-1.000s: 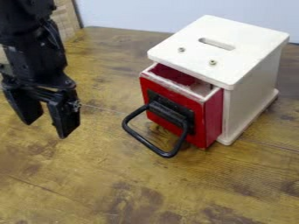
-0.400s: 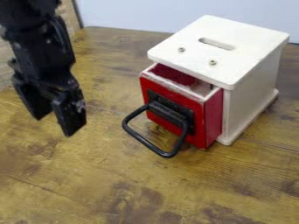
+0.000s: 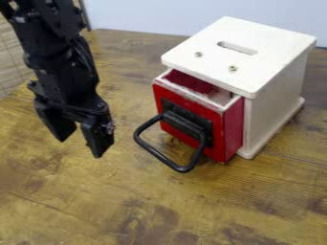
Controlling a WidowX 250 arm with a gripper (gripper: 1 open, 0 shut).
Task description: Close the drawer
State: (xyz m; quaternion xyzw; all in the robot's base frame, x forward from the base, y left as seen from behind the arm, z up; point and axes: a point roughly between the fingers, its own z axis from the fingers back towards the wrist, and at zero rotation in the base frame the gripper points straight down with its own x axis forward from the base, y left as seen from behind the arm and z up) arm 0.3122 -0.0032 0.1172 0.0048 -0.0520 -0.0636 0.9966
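A black robot gripper (image 3: 79, 139), fingers parted around nothing, hangs at left of frame, beside the drawer's black loop handle (image 3: 170, 144), likely lining up to push. The red drawer (image 3: 202, 117), right of center, juts slightly from its cream-white box (image 3: 262, 72), its front facing the arm, so a shove toward the box should close it.

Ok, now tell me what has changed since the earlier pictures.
The gripper has moved to the right in the picture, closer to the black loop handle; nothing was taken hold of or let go. The red drawer stays partly open, and the white box stays put.
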